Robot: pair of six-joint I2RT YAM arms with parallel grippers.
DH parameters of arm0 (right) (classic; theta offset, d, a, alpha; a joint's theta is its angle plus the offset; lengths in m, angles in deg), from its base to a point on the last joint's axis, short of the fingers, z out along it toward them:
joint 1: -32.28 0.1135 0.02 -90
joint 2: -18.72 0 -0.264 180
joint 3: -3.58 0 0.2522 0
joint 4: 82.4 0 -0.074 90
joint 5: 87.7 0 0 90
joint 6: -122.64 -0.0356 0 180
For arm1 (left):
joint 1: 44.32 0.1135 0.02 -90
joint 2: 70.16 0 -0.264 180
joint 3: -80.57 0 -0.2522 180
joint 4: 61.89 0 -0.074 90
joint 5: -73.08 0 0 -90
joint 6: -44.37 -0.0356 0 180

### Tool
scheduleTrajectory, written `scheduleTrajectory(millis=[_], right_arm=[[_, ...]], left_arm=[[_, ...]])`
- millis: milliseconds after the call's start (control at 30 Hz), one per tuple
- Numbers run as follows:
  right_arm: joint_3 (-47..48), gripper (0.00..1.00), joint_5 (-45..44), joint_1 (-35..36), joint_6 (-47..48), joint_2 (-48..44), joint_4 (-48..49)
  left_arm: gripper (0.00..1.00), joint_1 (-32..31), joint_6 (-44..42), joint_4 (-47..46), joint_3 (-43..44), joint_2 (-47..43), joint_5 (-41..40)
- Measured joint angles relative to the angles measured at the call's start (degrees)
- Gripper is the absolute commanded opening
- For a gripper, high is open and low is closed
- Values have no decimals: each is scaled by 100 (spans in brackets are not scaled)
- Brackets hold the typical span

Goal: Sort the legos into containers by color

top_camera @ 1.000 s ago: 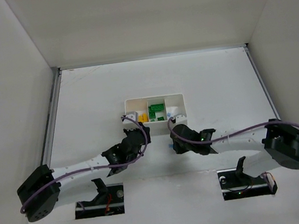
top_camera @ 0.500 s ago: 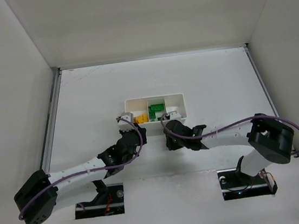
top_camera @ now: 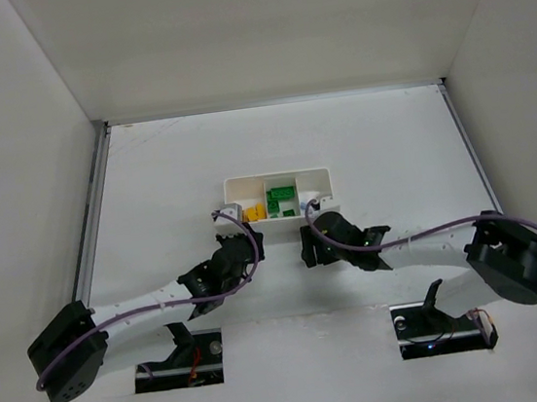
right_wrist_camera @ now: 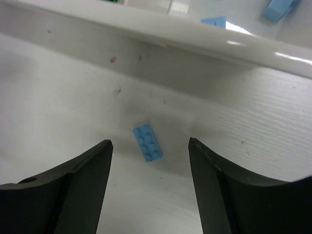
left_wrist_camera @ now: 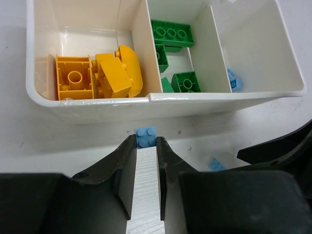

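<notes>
Two arms meet at a white tray on a matte white bench, boxed in by plain white walls.
Top view: the left arm reaches toward 2 o'clock, the right arm toward 10 o'clock; the left gripper is at the tray's 7 o'clock corner, the right gripper at its 5 o'clock. Left wrist view: the left gripper is clamped on a studded light blue brick just outside the glossy near wall; yellow-orange bricks lie in the left compartment, green bricks in the middle. Right wrist view: the right gripper's jaws stand wide apart, a loose blue brick lying flat between them, untouched.
</notes>
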Motion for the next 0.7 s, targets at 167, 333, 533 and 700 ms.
scheduleTrajectory(millis=[167, 333, 533, 700], right_arm=[[59, 55, 20, 74, 195, 317, 146], [227, 47, -190, 450, 278, 503, 42], [579, 43, -813, 896, 234, 789, -435], [881, 32, -1360, 1130, 98, 1073, -824]], left_arm=[[13, -15, -2, 2, 0, 2, -2], [13, -13, 0, 4, 0, -22, 0], [13, 11, -2, 7, 0, -68, 0], [13, 26, -9, 7, 0, -160, 2]])
